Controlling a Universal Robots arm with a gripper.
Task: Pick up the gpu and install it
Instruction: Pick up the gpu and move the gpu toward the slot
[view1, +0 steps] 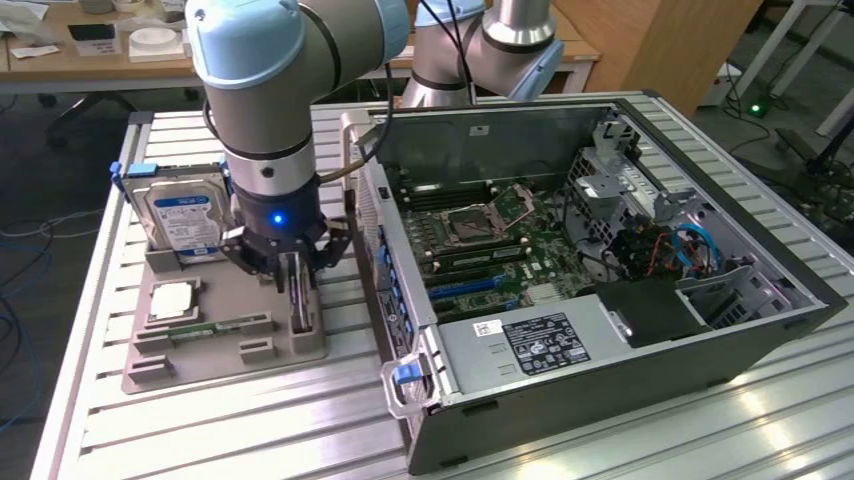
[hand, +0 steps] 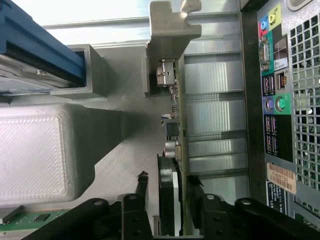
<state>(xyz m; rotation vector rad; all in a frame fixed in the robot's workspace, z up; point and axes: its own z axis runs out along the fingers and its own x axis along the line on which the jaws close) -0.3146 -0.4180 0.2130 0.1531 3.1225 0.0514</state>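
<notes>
exterior view, left of centre: tool (view1: 296, 272) sits over the gpu (view1: 300, 305), which stands edge-on in a grey tray (view1: 227, 350) on the bench (view1: 200, 430). wrist view: fingers (hand: 142, 187) straddle the gpu (hand: 170, 195), parted, not yet clamped.
</notes>
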